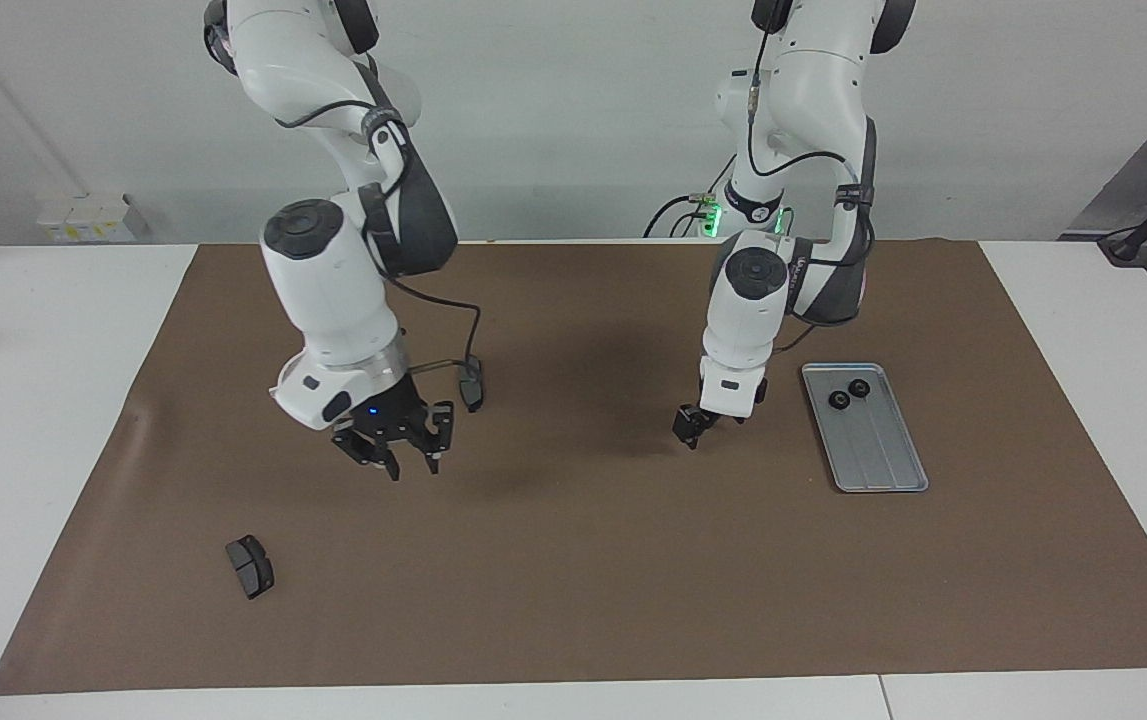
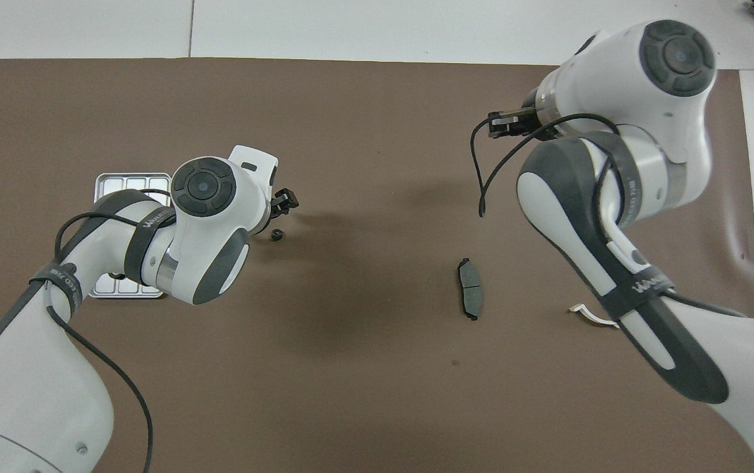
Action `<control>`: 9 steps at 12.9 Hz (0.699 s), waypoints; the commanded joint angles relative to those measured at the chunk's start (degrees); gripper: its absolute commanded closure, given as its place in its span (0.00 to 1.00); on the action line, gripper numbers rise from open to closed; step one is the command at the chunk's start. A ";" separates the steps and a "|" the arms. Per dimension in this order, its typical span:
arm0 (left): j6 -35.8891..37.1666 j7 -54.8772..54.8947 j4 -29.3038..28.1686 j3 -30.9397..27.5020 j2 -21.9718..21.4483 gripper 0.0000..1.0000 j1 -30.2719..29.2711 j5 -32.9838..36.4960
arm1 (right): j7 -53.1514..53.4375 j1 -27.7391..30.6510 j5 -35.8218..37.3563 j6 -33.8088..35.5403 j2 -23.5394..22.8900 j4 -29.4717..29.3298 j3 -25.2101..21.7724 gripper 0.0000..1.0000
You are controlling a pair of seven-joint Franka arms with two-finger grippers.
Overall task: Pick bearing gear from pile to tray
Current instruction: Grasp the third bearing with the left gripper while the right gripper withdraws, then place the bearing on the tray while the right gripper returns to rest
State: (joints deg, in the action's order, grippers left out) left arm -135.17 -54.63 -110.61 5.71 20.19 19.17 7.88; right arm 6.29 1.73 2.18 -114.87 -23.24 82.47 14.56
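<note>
A small black gear [image 2: 277, 235] lies loose on the brown mat beside the silver tray [image 1: 883, 460], on the left arm's side of the table. The tray also shows in the overhead view [image 2: 130, 180]. It holds two black gears [image 1: 838, 400] [image 1: 860, 388] at its end nearer the robots. My left gripper [image 1: 693, 428] hangs low over the loose gear and hides it in the facing view. It looks open and empty, and it also shows from above [image 2: 286, 199]. My right gripper [image 1: 403, 462] is open and empty above the mat; it also shows from above [image 2: 494, 125].
A dark brake pad [image 1: 250, 566] lies on the mat toward the right arm's end, farther from the robots. A second pad [image 1: 473, 388] [image 2: 469, 297] lies near the middle. A white half-ring [image 2: 590, 315] peeks out from under the right arm.
</note>
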 commanded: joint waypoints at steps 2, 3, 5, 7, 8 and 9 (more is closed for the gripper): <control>0.16 -3.64 -0.66 -0.79 0.11 0.39 2.37 1.35 | -5.83 5.46 -4.63 12.44 8.89 1.73 0.65 0.51; 1.13 -3.64 -0.92 -0.79 -0.06 0.45 2.54 1.35 | -8.20 6.60 -6.81 15.34 11.78 2.43 0.04 0.51; 2.80 -3.55 -1.36 -0.70 -0.33 0.49 2.54 1.09 | -11.63 7.23 -9.99 21.85 16.54 3.22 -3.73 0.50; 2.54 -3.47 -1.89 -0.70 -0.42 0.49 2.54 1.00 | -14.54 7.93 -10.96 25.73 19.97 5.06 -7.07 0.44; 2.37 -3.47 -2.15 -0.70 -0.42 0.50 2.54 1.00 | -16.03 7.93 -11.05 25.83 21.55 6.81 -8.65 0.41; 2.28 -3.47 -2.50 -0.70 -0.50 0.51 2.54 1.00 | -17.44 7.85 -11.05 25.31 22.61 8.48 -9.28 0.31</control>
State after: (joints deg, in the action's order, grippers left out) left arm -133.16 -56.82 -111.74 5.72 20.48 20.87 7.88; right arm -7.93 8.93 -7.21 -88.33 -4.00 85.23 6.40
